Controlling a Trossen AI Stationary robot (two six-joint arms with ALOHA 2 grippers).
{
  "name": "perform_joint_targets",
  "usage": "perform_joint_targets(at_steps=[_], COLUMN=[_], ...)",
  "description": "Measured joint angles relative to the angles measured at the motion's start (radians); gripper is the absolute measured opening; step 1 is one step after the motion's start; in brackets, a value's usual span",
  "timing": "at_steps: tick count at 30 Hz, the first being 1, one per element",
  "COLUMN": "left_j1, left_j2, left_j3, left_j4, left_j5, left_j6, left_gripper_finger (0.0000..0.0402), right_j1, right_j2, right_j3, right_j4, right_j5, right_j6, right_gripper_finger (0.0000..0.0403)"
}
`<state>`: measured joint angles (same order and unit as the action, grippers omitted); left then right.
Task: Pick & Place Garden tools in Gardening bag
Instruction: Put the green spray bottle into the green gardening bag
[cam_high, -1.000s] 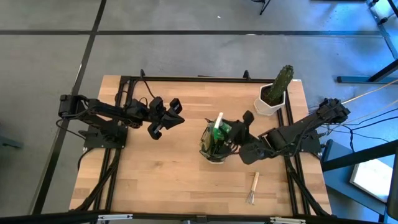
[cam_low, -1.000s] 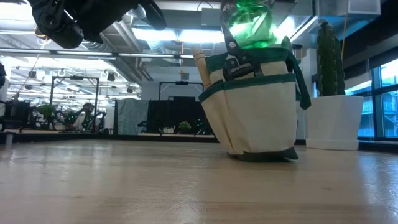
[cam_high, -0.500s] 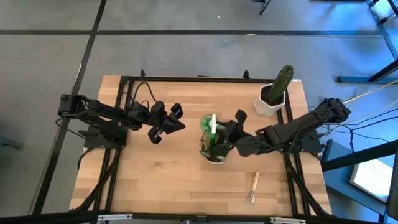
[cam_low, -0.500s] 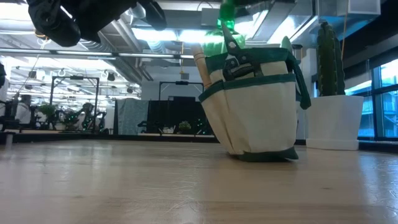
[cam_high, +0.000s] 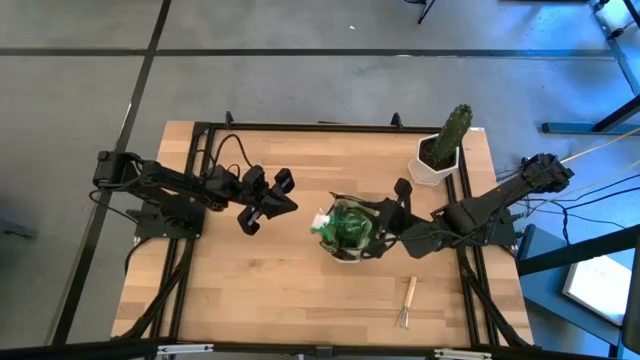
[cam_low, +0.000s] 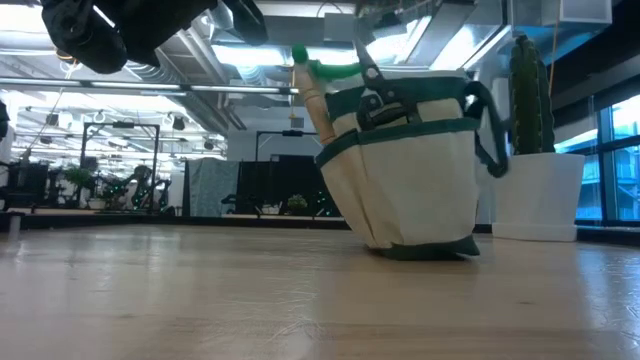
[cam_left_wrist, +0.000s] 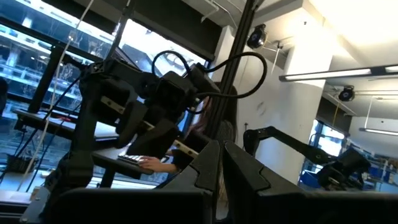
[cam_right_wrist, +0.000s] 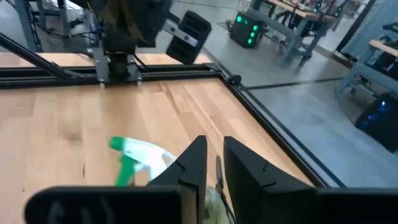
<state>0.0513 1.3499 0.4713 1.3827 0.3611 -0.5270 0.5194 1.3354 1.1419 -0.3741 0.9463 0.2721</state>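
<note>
The gardening bag (cam_high: 348, 240) (cam_low: 410, 180) stands upright on the table's middle. A wooden handle (cam_low: 316, 100) and black pruners (cam_low: 375, 90) stick up out of it. The green spray bottle (cam_high: 345, 220) leans inside the bag. Its white-and-green head (cam_high: 321, 222) (cam_right_wrist: 140, 158) (cam_low: 310, 62) juts past the rim toward the table's left. My right gripper (cam_high: 381, 224) (cam_right_wrist: 214, 165) hovers at the bag's right rim with a narrow gap between its fingers. My left gripper (cam_high: 288, 193) (cam_left_wrist: 221, 165) waits shut in the air, left of the bag. A hand fork (cam_high: 407, 303) lies flat near the front edge. My right gripper comes slanting down from the table's right, over the bottle's base end. Its own fingers hide that spot, and I cannot tell whether it touches the bottle or the bag.
A cactus in a white pot (cam_high: 440, 150) (cam_low: 540, 185) stands at the far right, close behind my right arm. Bare wood lies in front of the bag and to its left.
The spray bottle, held upright over the bag a second ago, has tipped over. It now leans inside the bag with its head toward the table's left. My right gripper has stayed at the bag.
</note>
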Motion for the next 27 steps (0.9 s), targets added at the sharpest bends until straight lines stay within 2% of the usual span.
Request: perform_joint_targets(at_steps=[6,9,14,19,23,27], left_j1=[0.001,0.001,0.001,0.001,0.001,0.001], left_j2=[0.0,0.0,0.0,0.0,0.0,0.0], left_j3=[0.0,0.0,0.0,0.0,0.0,0.0], left_j4=[0.0,0.0,0.0,0.0,0.0,0.0], left_j5=[-0.008,-0.03,-0.038,-0.038,-0.045,-0.045], left_j6=[0.007,0.009,0.01,0.01,0.009,0.008], left_gripper_finger=[0.0015,0.0015,0.0015,0.0015,0.0015,0.0015], right_j1=[0.0,-0.012,-0.051,-0.107,-0.174,-0.221], right_j2=[-0.002,-0.001,0.0,0.018,0.064,0.118], right_j3=[0.0,0.0,0.0,0.0,0.001,0.001], right_j4=[-0.061,-0.096,-0.147,-0.144,-0.141,-0.134], right_j5=[-0.001,-0.044,-0.278,-0.494,-0.626,-0.63], right_j6=[0.065,0.115,0.135,0.028,-0.02,-0.047], right_gripper_finger=[0.0055,0.0055,0.0055,0.0062,0.0108,0.0186])
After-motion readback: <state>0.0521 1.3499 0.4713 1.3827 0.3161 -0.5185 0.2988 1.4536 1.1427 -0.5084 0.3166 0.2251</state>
